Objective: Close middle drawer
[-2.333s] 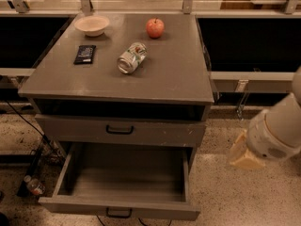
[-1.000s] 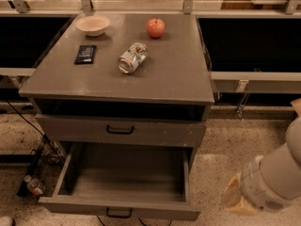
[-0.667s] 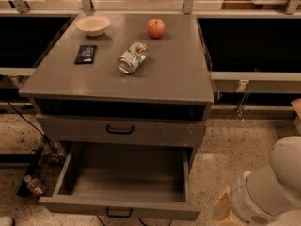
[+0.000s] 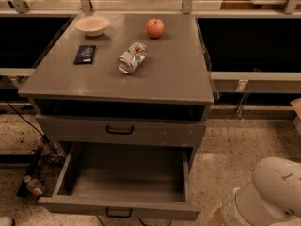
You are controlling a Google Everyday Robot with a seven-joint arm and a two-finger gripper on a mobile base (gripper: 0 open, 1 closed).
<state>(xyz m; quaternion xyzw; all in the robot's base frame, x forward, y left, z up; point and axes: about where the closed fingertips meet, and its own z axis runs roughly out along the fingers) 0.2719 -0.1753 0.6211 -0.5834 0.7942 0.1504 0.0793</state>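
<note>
Middle drawer (image 4: 141,210): pulled well out beneath the closed drawer (image 4: 155,132), front panel and black handle (image 4: 117,213) low in view.
Gripper (image 4: 217,217): bottom right, just beyond the drawer's front right corner, mostly hidden under the white arm (image 4: 275,192); open or closed, cannot tell.
Direction: drawer front lies left of gripper, long axis running left to right.
Coming move: probably across to the panel, then a straight push inward.

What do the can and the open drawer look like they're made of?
The can is likely aluminium: shiny, with a glinting silver end. The middle drawer is matte grey, probably painted metal or laminate; its flat, even colour leaves that open. The gripper sits at the bottom edge, right of the drawer.
</note>
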